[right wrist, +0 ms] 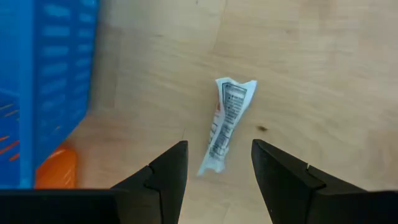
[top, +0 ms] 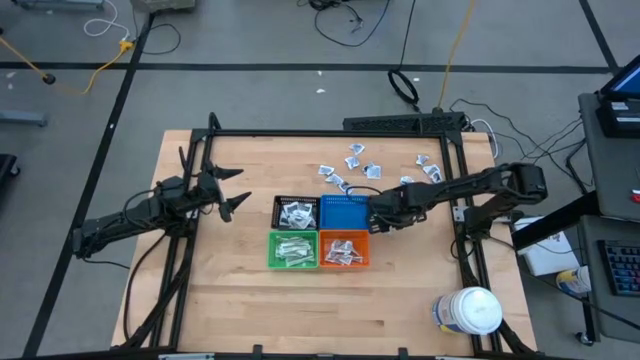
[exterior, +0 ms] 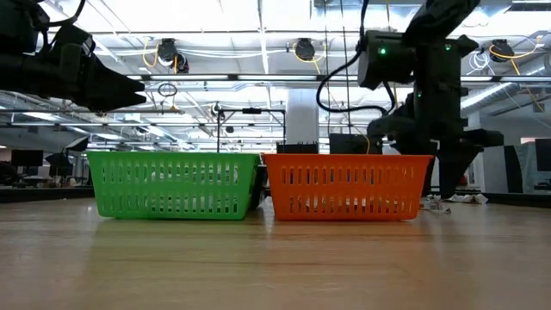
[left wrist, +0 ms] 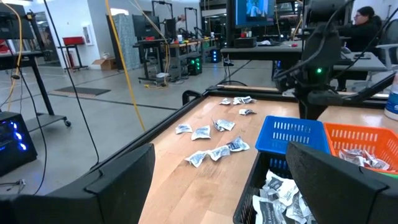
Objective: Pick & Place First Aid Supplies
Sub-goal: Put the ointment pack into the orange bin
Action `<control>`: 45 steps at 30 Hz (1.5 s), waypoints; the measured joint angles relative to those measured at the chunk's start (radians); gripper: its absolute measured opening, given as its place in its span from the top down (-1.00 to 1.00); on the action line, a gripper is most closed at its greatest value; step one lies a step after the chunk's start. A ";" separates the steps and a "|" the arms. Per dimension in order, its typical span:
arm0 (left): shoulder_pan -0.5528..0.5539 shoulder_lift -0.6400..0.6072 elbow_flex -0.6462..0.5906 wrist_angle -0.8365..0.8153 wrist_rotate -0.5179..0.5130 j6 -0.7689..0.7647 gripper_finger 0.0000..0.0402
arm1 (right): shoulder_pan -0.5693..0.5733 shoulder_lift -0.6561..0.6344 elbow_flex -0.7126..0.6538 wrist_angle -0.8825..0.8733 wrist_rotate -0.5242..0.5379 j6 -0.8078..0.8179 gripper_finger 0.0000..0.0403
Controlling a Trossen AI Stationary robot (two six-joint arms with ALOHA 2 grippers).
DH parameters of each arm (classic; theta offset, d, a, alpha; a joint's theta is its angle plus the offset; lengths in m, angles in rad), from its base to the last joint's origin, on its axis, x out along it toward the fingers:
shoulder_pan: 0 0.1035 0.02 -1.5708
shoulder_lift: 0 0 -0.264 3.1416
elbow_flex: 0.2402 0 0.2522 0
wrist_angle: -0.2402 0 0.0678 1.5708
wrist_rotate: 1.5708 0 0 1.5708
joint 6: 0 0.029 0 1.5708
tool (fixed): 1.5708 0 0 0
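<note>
The right gripper (right wrist: 214, 165) hangs with jaws parted and empty over a crumpled packet (right wrist: 225, 124) lying on the worktop beside the blue bin (right wrist: 43, 81); its dark print is too small to read. Black (top: 296, 212), green (top: 293, 250) and orange (top: 345, 250) bins hold packets. More loose packets (top: 352, 165) lie toward the far edge. The left gripper (top: 235, 200) waits open near the left edge.

The tabletop (top: 230, 300) is light wood with a fine grain. Four small bins stand together: black (top: 296, 213) at 10 o'clock, blue (top: 344, 214) at 2 o'clock, orange (top: 345, 250) at 4 o'clock, green (top: 293, 250) at 8 o'clock. The packets (top: 355, 160) are white with dark marks. One packet (right wrist: 227, 121) is white with dark print. Both arms are dark. The jar (top: 470, 310) is white.
</note>
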 joint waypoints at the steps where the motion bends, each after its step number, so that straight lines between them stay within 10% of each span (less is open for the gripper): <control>1: 0.000 0.000 0.000 0.000 0.000 0.000 -0.82 | 0.000 0.000 -0.007 0.013 0.003 0.000 0.15; 14: 0.000 0.000 0.000 0.000 0.000 0.000 -0.82 | 0.000 0.002 -0.064 0.091 0.002 0.000 0.21; 25: 0.000 0.000 0.000 0.000 0.000 0.000 -0.82 | 0.000 0.000 -0.083 0.091 -0.001 -0.032 0.94; 45: 0.000 0.000 0.000 0.000 0.000 0.000 -0.82 | -0.002 -0.011 0.074 -0.153 -0.028 -0.212 0.99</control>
